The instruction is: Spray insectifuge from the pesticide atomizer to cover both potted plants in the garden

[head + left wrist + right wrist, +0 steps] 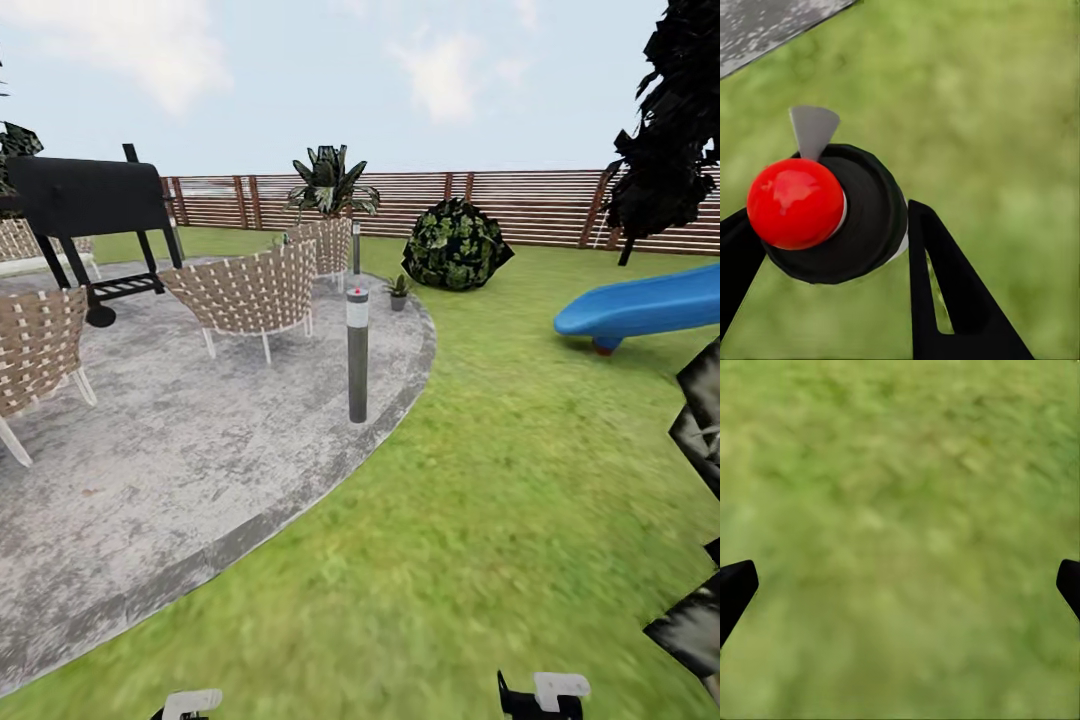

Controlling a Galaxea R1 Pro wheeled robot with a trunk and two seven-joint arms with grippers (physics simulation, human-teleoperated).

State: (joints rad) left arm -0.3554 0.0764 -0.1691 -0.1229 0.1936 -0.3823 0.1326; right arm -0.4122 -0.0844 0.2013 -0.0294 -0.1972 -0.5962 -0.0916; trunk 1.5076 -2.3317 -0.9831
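Note:
The pesticide atomizer [866,214] is seen end-on in the left wrist view, with a black round cap, a red ball-shaped top and a grey nozzle tab. My left gripper [829,225] is shut on it, a black finger [945,292] on each side, above the grass. My right gripper [900,585] is open over bare lawn with nothing between its fingers. One potted plant [398,290], a small spiky green rosette in a grey pot, stands at the far edge of the round patio [200,470], well ahead of me.
A grey bollard light [357,345] stands on the patio's near-right rim. Woven chairs [250,295] and a black grill [90,200] are on the left. A dark bush [455,245], a blue slide [640,305] and the slat fence [540,205] lie beyond the lawn.

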